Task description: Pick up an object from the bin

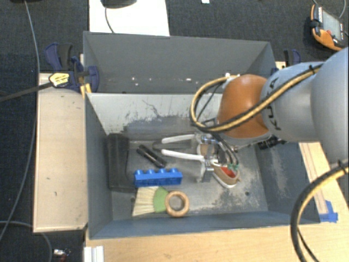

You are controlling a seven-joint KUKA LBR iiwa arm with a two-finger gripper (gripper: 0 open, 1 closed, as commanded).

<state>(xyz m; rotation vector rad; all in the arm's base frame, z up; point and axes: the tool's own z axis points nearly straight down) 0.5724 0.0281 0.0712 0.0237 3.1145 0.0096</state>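
Gripper (162,147), camera view: low over floor of bin (174,64), abt mid-bin, fingers pointing twd left wall. Fingers spread apart, nothing btw them. Orange wrist cover (244,107) above, cables looped round it.

Nearest thing: thin black stick (149,155), lying aslant on floor just beside tip of the finger twd front wall. Touching or not, can't tell. Likely pick, judging by closeness.

Others:
- Blue studded brick (158,176) near, twd front wall.
- Black block (117,161) by left wall.
- Pale-bristle brush (148,200) w/ green patch & tape ring (176,203) side by side along front wall.
- Small white-red thing (228,174) under gripper body, part hidden.

To do it well (judgement): stick sits outside the gap, not in it. Shift so fingers straddle its narrow width, turn wrist to match its slant, get down to floor before closing. Watch the brick close by; a finger may snag it.
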